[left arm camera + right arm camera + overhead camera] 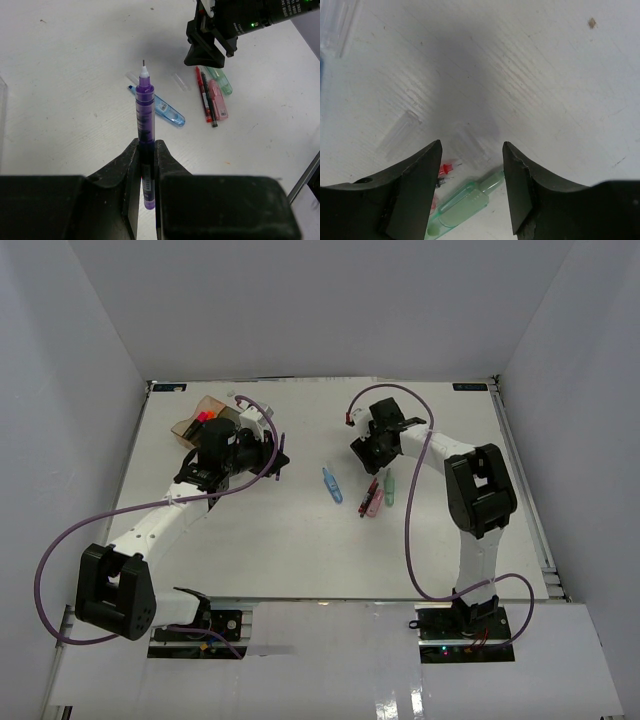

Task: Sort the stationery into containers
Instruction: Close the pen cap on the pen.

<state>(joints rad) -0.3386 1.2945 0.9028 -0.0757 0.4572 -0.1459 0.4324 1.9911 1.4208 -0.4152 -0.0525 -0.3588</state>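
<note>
My left gripper (146, 150) is shut on a thin purple pen (145, 107), whose uncapped tip points away from the jaws. In the top view that gripper (272, 455) hangs just right of the amber container (195, 418) at the back left. The loose stationery lies mid-table: a blue highlighter (167, 111), a red pen (202, 95), a black pen (209, 105), a pink highlighter (218, 102) and a mint highlighter (465, 205). My right gripper (472, 155) stands open just above the table at the far end of that cluster. The mint highlighter's tip lies between its fingers, untouched.
Small clear pen caps (180, 81) lie on the table near the cluster. White walls enclose the table on the left, back and right. The right arm's purple cable (410, 540) loops over the table behind the cluster.
</note>
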